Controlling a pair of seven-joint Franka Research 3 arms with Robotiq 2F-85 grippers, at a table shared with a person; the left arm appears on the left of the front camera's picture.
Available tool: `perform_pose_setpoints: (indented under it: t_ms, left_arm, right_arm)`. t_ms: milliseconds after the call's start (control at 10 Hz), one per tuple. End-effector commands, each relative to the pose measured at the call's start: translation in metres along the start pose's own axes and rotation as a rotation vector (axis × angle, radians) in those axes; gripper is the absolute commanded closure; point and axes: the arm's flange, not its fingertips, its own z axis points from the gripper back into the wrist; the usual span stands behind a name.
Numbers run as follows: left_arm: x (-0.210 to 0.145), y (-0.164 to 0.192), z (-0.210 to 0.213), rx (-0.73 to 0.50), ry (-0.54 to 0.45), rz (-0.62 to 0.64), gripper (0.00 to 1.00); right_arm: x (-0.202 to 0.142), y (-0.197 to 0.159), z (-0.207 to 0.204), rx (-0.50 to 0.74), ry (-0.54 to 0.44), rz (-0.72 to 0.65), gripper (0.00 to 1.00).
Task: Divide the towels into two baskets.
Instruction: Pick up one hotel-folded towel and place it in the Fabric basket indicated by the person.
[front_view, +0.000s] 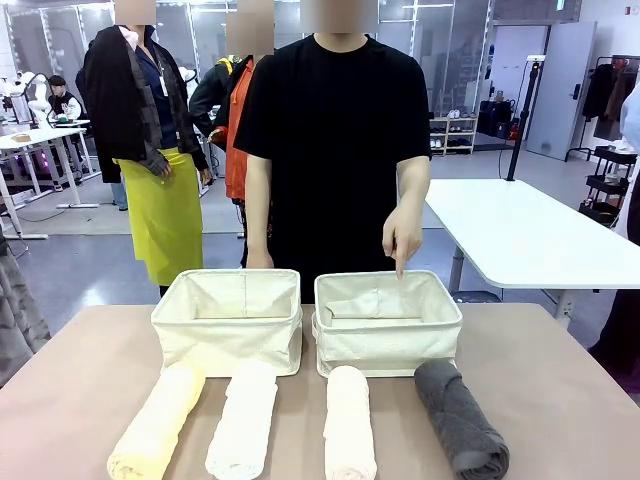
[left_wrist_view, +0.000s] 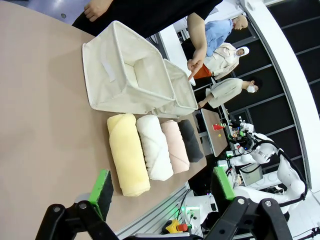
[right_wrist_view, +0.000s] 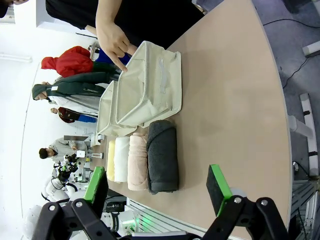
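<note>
Four rolled towels lie side by side along the table's near edge: pale yellow (front_view: 156, 420), white (front_view: 243, 418), cream-pink (front_view: 349, 420) and dark grey (front_view: 459, 417). Behind them stand two cream canvas baskets, the left one (front_view: 228, 320) and the right one (front_view: 387, 322), both with nothing inside. A person's hand (front_view: 402, 242) points a finger down at the right basket's far rim. My left gripper (left_wrist_view: 162, 187) hangs open above the table, short of the yellow towel (left_wrist_view: 128, 154). My right gripper (right_wrist_view: 160, 185) is open too, short of the grey towel (right_wrist_view: 162, 156).
The person in black stands at the table's far side, right behind the baskets. Bare tabletop (front_view: 80, 370) lies to the left and right of the towel row. A white table (front_view: 520, 235) stands beyond on the right.
</note>
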Motion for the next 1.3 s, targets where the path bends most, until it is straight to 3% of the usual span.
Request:
perform_pose_setpoints:
  t_ms: [0, 200, 500, 800, 1200]
  left_arm:
    - [0.001, -0.002, 0.003, -0.020, -0.011, -0.016, 0.00]
    - [0.001, -0.002, 0.003, -0.020, -0.011, -0.016, 0.00]
    - [0.001, -0.002, 0.003, -0.020, -0.011, -0.016, 0.00]
    - [0.001, -0.002, 0.003, -0.020, -0.011, -0.016, 0.00]
    - [0.001, -0.002, 0.003, -0.020, -0.011, -0.016, 0.00]
  right_arm:
    - [0.000, 0.000, 0.000, 0.000, 0.000, 0.000, 0.00]
    - [0.005, 0.053, -0.028, -0.134, 0.112, 0.078, 0.00]
    - [0.003, 0.115, -0.109, -0.300, 0.275, 0.141, 0.00]
    - [-0.031, 0.147, -0.201, -0.465, 0.421, 0.245, 0.00]
    - [-0.095, 0.144, -0.284, -0.703, 0.413, 0.395, 0.00]
